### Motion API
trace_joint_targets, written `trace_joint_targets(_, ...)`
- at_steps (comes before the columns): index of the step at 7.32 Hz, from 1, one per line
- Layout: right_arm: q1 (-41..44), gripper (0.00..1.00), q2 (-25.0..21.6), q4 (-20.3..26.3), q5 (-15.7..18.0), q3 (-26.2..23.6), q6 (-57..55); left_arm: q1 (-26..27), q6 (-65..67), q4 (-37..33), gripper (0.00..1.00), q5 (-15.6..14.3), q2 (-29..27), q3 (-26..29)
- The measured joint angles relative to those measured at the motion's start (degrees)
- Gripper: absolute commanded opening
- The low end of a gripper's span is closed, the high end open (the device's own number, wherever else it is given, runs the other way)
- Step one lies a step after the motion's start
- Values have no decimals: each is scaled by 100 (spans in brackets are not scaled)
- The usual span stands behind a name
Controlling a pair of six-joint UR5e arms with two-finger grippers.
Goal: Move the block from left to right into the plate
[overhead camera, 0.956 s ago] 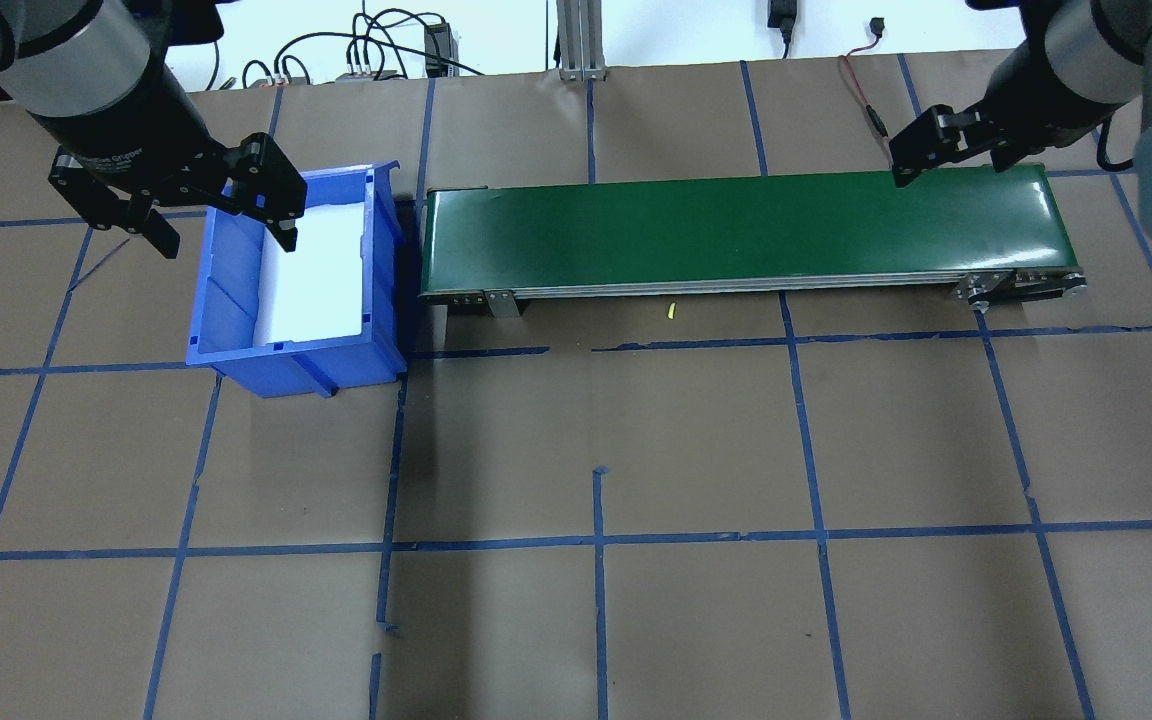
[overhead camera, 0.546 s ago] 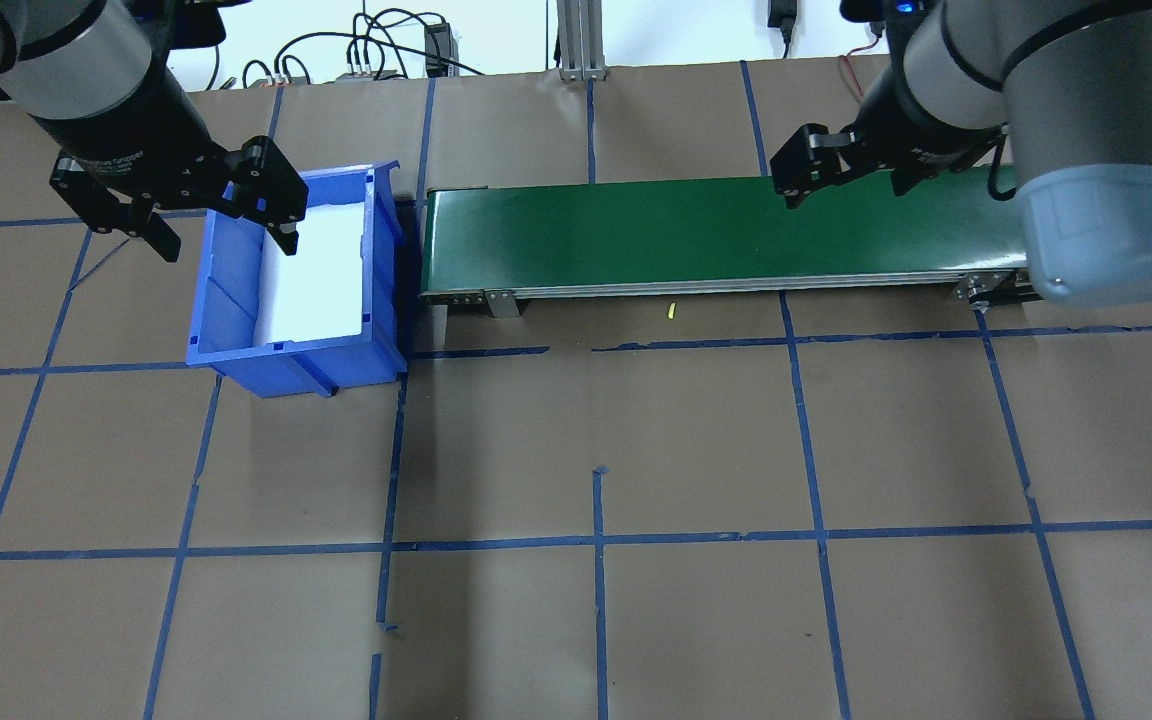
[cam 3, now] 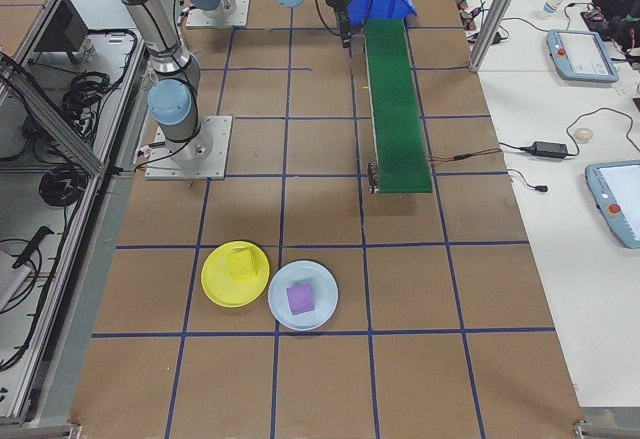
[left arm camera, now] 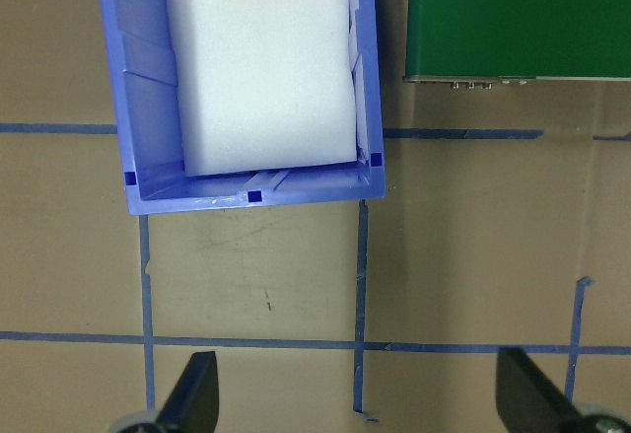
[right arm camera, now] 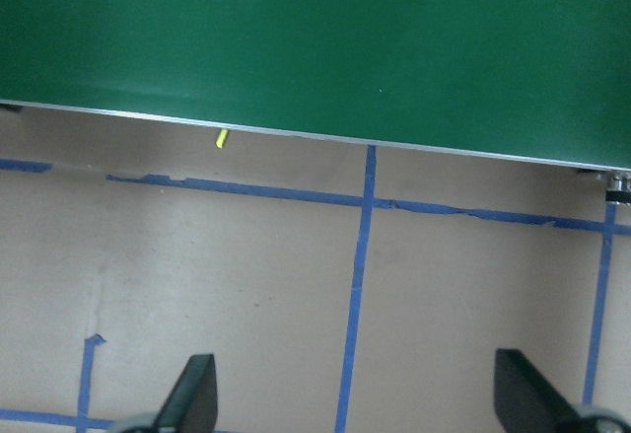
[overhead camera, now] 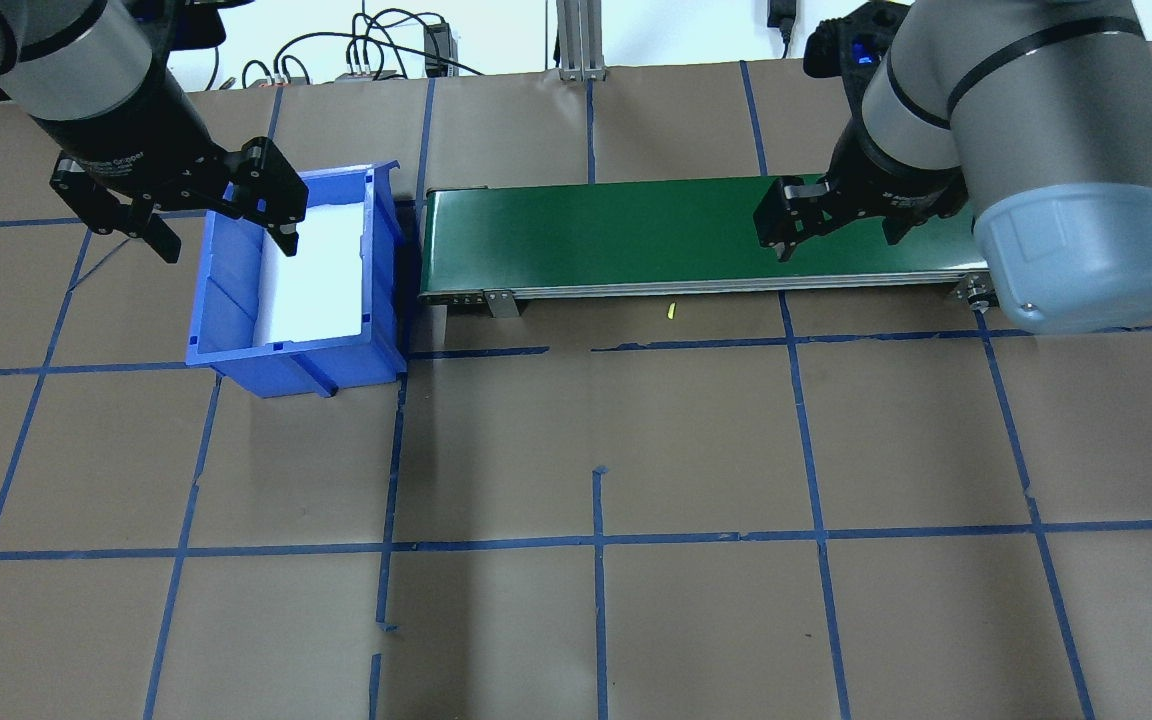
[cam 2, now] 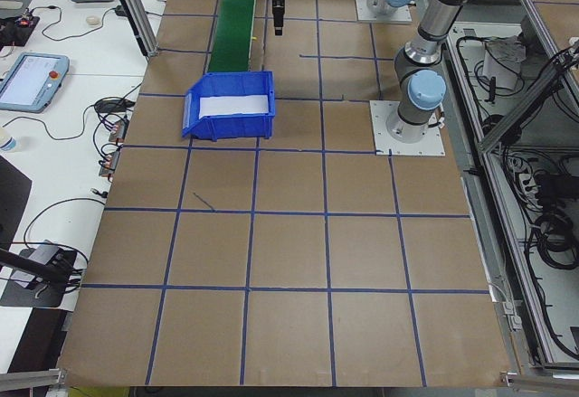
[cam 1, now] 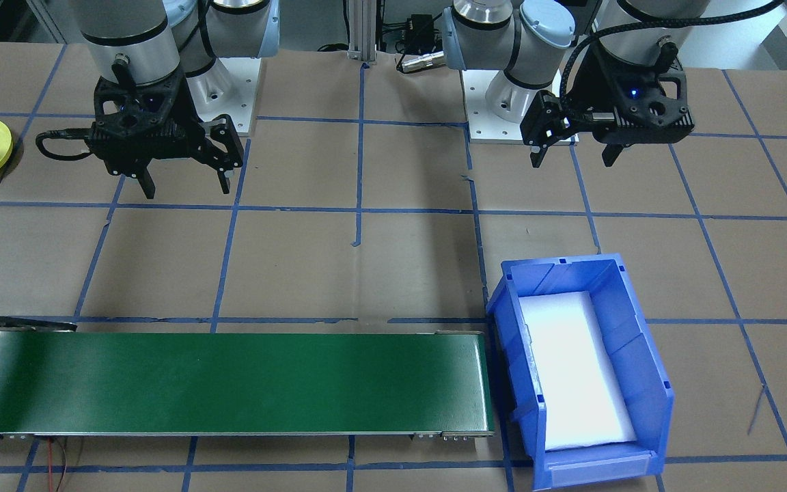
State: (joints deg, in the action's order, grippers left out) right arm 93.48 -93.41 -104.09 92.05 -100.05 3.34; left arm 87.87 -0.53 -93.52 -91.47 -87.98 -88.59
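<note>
Hovering my right gripper (overhead camera: 831,225) over the tabletop on the robot side of the green conveyor belt (overhead camera: 636,235), jaws wide, nothing between them. My left gripper (overhead camera: 221,225) hangs above the tabletop just on the robot side of the blue bin (overhead camera: 236,330), jaws wide too, empty. Broad bare tabletop (overhead camera: 596,450) lies on the robot side of the belt. Yellow plate (cam 3: 212,281) sits far off past the belt's right end, near that tabletop edge, yellow block (cam 3: 240,264) lying flat in it; a light-blue plate (cam 3: 322,311) with a purple block (cam 3: 300,299) touches it. Plate is round, no long axis.

Brown table (overhead camera: 696,450) w/ blue tape grid (overhead camera: 598,540); white side bench (cam 3: 560,139) w/ tablets (cam 3: 575,54), cables; aluminium frame posts (cam 2: 131,8).
</note>
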Motion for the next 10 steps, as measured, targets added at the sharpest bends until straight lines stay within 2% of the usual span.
trace_joint_targets(2,-32,100,11,391,201,29,1,-2,0,6,100,5,0,0)
trace_joint_targets(4,-39,100,10,499,196,61,2,1,4,8,100,14,0,-3)
trace_joint_targets(8,-40,100,1,514,-95,86,10,2,17,9,100,31,0,-8)
trace_joint_targets(10,-40,100,-2,520,-130,78,9,2,18,14,100,33,0,-8)
